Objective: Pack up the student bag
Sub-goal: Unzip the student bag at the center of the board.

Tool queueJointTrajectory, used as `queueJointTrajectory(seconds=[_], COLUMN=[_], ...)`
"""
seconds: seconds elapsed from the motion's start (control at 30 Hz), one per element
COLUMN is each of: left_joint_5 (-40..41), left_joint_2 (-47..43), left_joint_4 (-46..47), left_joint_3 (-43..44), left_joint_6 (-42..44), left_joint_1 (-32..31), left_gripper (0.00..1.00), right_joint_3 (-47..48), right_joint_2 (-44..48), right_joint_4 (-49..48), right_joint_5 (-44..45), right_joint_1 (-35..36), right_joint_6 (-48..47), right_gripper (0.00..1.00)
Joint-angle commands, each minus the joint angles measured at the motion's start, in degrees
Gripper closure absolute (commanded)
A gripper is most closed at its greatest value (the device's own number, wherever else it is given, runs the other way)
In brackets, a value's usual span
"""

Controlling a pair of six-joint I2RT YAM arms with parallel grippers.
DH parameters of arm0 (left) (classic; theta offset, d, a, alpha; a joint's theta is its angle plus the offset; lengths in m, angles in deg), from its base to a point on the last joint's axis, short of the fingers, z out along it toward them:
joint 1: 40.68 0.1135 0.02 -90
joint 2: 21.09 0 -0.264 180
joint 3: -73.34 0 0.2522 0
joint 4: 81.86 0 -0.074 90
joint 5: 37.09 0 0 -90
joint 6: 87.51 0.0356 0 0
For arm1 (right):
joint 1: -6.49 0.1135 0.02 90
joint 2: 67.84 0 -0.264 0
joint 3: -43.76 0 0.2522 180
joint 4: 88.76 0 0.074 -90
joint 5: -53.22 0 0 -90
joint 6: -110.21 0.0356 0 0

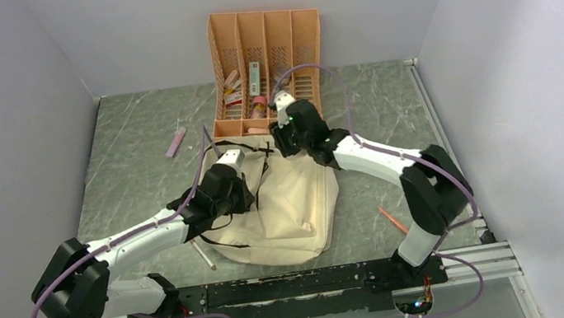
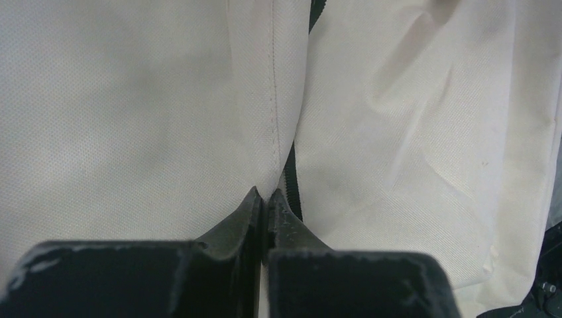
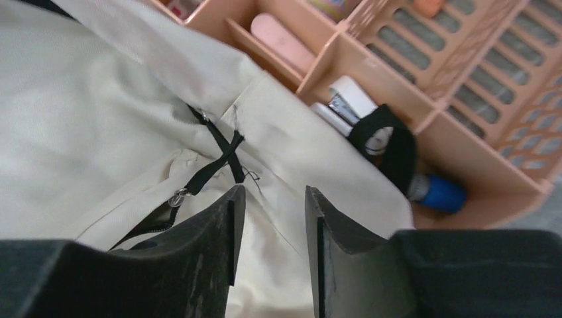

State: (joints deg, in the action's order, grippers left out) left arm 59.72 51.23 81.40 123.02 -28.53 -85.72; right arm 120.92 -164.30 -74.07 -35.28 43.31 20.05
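Observation:
The student bag [image 1: 293, 199] is a cream fabric backpack lying flat in the middle of the table, its top toward the orange organiser. My left gripper [image 1: 244, 187] is on the bag's left side. In the left wrist view the left gripper [image 2: 266, 195] is shut on a fold of the bag [image 2: 132, 99], right beside the black zipper [image 2: 292, 179]. My right gripper [image 1: 286, 145] is at the bag's top edge. In the right wrist view the right gripper [image 3: 273, 192] is open with bag fabric [image 3: 86, 106] lying between the jaws, next to a zipper pull [image 3: 177, 197].
An orange slotted organiser [image 1: 263, 45] stands behind the bag and holds stationery, including a pink eraser [image 3: 281, 43], a white stapler [image 3: 351, 99] and a blue-capped item [image 3: 441, 192]. On the table lie a pink item [image 1: 176, 142], a pen [image 1: 204, 255] and an orange pencil [image 1: 393, 220].

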Motion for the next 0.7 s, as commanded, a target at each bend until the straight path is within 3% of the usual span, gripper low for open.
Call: queueJointTrajectory(seconds=[0.0, 0.13, 0.3, 0.53, 0.67], left_joint_5=[-5.22, -7.65, -11.51, -15.02, -15.66], left_joint_2=[-0.6, -0.62, 0.55, 1.22, 2.89], left_joint_4=[2.53, 6.91, 9.29, 13.07, 16.91], left_joint_3=[-2.72, -4.46, -5.37, -7.03, -7.97], left_joint_6=[-1.33, -1.35, -0.58, -1.53, -3.35], left_joint_1=[-0.15, -0.22, -0.23, -0.65, -2.97], left_gripper=[0.95, 0.95, 0.95, 0.95, 0.95], right_joint_3=[-2.94, -4.39, -2.67, -3.94, -5.79], right_joint_2=[8.26, 12.99, 14.69, 16.86, 19.0], right_joint_4=[-2.2, 2.34, 11.01, 18.74, 21.79], right_joint_5=[3.58, 5.54, 10.02, 4.96, 3.91], right_joint_1=[-0.58, -0.61, -0.6, -0.52, 0.29], right_joint_6=[6.1, 11.76, 15.48, 18.03, 24.39], right_gripper=[0.56, 0.53, 0.38, 0.36, 0.23])
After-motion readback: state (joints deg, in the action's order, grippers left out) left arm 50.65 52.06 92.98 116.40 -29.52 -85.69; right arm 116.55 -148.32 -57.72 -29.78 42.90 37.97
